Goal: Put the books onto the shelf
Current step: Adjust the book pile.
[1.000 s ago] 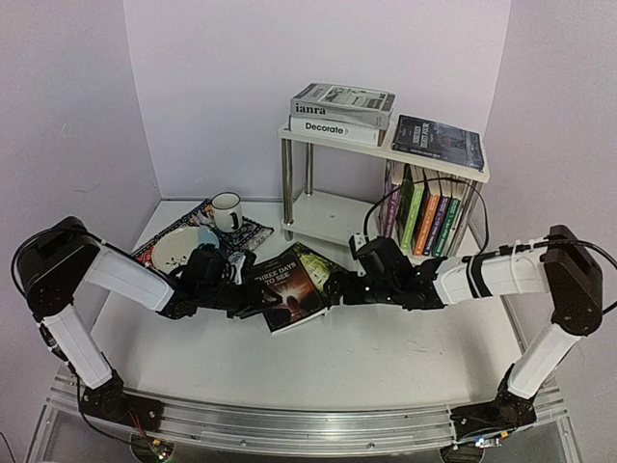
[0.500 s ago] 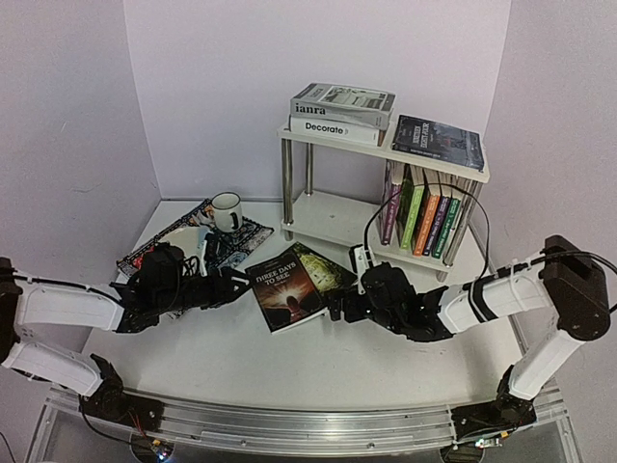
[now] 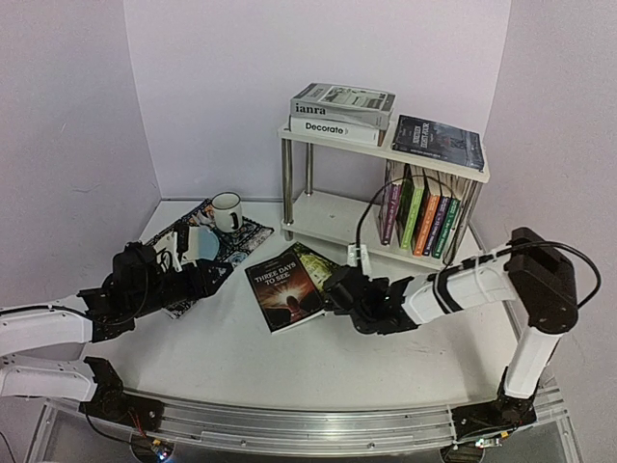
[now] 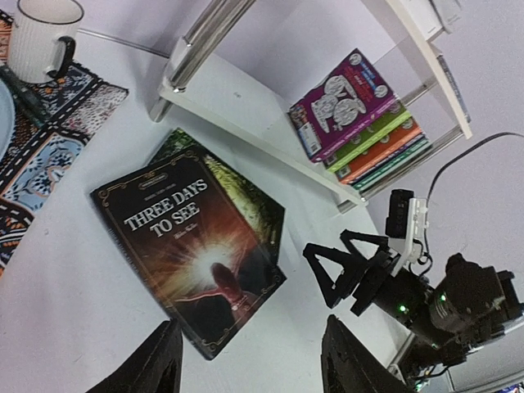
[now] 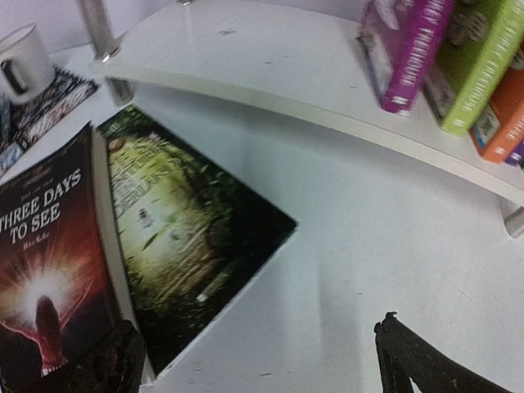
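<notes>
Pulled back left since earlier, my left pincer (image 3: 214, 274) hangs parted and empty by the placemat (image 3: 238, 241), while my right pincer (image 5: 260, 327), wide and empty, faces the 2 overlapping books (image 3: 282, 289) lying near-left of the shelf (image 3: 328, 214), so pickup next needs 1 edge gripped.

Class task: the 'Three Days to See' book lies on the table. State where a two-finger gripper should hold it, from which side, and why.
Probably its long page edge. Three Days to See lies flat but overlaps the green book, so that edge sits slightly raised. Come in low from the right gripper's side, fingers above and below.
</notes>
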`<action>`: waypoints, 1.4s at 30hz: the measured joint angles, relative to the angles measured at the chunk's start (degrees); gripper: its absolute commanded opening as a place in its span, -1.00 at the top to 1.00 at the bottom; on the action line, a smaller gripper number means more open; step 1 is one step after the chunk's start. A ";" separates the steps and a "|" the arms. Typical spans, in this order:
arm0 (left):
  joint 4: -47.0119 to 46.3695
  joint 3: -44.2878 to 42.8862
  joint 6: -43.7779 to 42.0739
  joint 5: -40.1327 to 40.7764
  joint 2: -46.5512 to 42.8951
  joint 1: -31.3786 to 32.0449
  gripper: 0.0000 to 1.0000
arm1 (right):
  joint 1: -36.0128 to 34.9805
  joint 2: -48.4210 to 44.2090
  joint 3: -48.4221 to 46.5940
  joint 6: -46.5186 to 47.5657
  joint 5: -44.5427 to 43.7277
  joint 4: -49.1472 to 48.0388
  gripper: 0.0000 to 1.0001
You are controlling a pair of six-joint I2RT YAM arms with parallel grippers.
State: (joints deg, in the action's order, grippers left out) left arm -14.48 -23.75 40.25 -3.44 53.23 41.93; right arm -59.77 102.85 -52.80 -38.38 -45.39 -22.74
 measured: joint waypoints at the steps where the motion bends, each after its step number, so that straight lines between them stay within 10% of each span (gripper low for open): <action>1: 1.19 -0.01 -0.29 0.80 -0.11 0.00 -0.20 | -1.25 2.44 -1.92 2.54 -1.32 -0.17 -0.97; 15: 10.52 -0.24 -3.00 6.05 -3.04 -0.13 -0.25 | -11.95 24.96 -20.41 29.05 -13.96 -6.04 -0.97; 42: 12.01 -0.31 -1.46 6.97 -1.97 -0.96 -0.34 | -11.52 23.35 -16.98 23.01 -15.90 -4.23 -0.97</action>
State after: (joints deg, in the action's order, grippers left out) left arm -2.47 -24.06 38.79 3.53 51.27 40.97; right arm -71.29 126.21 -69.78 -15.38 -61.29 -26.98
